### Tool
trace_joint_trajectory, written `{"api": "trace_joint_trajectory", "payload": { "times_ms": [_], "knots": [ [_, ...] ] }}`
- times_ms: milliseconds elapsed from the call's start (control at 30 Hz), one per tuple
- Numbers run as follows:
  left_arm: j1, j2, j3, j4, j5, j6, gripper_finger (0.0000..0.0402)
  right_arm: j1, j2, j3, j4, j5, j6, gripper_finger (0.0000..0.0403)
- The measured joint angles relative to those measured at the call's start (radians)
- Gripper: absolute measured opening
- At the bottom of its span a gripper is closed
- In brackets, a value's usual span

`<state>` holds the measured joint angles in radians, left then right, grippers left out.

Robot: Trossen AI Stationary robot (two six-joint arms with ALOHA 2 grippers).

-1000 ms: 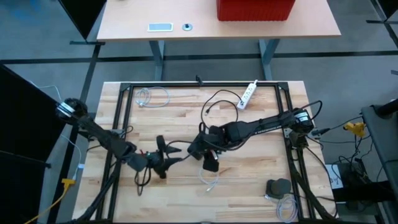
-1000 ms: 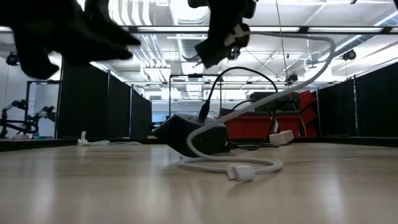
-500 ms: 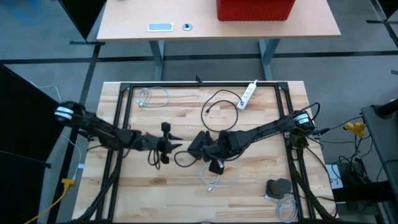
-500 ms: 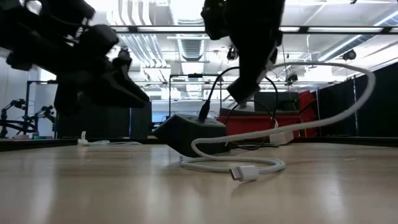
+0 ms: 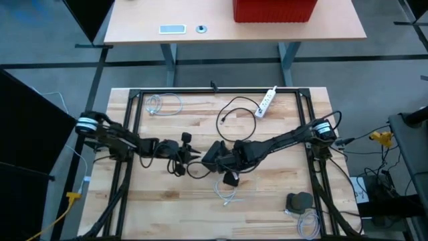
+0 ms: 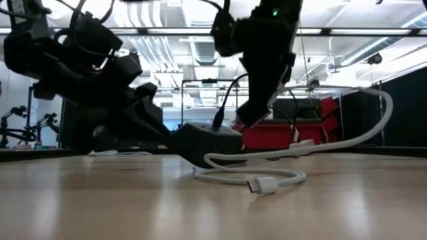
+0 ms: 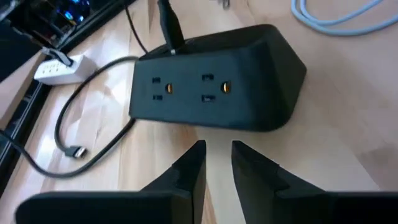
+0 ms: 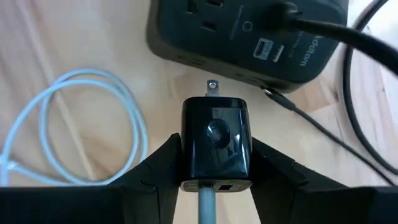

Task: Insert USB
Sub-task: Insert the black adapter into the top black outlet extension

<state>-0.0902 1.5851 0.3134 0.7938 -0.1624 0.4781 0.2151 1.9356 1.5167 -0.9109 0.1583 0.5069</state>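
High view: both arms are reaching into the table centre. The left gripper [image 5: 189,154] is sitting at 9 o'clock of the black power strip [image 5: 212,152]; the right gripper [image 5: 231,175] is at 5 o'clock of it, with the dark charger block [image 5: 231,179] at its tip. A white cable [image 5: 226,194] is lying looped at 6 o'clock of the charger. A black cord [image 5: 235,110] is curling toward a white power strip [image 5: 267,101] at the table's 1 o'clock. Finger state is not readable from up here.

Low view: the power strip [image 6: 203,143] is resting on the wood with a black plug standing in its top. The white cable [image 6: 250,177] is looping in front of it, its connector end [image 6: 261,185] lying flat on the table. The left gripper [image 6: 143,113] is hanging close to the strip's left side; the right arm is coming down above the strip.

Left wrist view: only here are the left fingers [image 7: 186,174] readable, sitting nearly together with a narrow gap and holding nothing. The strip [image 7: 217,81] is just ahead, showing two outlets. The black cord's free plug [image 7: 73,152] is lying on the wood.

Right wrist view: only here is the grasp clear. The right fingers [image 8: 155,168] are pinching the charger [image 8: 215,144] on both sides, its prongs [image 8: 212,86] pointing at the strip [image 8: 249,37] but short of it, with a cable leaving its rear. USB ports are showing on the strip's face.
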Motion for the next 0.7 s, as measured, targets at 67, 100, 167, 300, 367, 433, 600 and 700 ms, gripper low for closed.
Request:
{"api": "trace_joint_trajectory", "payload": {
  "times_ms": [67,100,167,300,367,433,600,700],
  "knots": [
    [-0.002,0.035,0.002,0.037,0.026,-0.010,0.0064,-0.002,0.008,0.000,0.006,0.000,-0.009,0.0143],
    [-0.003,0.051,0.004,0.053,0.043,-0.019,0.0064,-0.003,0.011,0.000,0.008,0.000,-0.016,0.0143],
    [-0.007,0.083,0.009,0.083,0.078,-0.039,0.0064,-0.005,0.015,0.000,0.011,0.000,-0.028,0.0143],
    [-0.028,0.136,0.041,0.107,0.128,-0.067,0.0063,-0.006,0.013,0.000,0.011,-0.011,-0.057,0.0143],
    [-0.048,0.155,0.071,0.108,0.131,-0.068,0.0063,-0.006,0.006,0.005,0.009,-0.042,-0.078,0.0143],
    [-0.068,0.165,0.100,0.105,0.132,-0.063,0.0064,-0.006,0.003,0.018,-0.005,-0.081,-0.116,0.0143],
    [-0.093,0.149,0.146,-0.024,0.130,-0.052,0.0064,-0.004,0.004,0.086,-0.152,-0.114,-0.180,0.0143],
    [-0.094,0.108,0.151,-0.158,0.114,-0.060,0.0063,-0.004,0.004,0.131,-0.225,-0.105,-0.198,0.0143]
  ]
}}
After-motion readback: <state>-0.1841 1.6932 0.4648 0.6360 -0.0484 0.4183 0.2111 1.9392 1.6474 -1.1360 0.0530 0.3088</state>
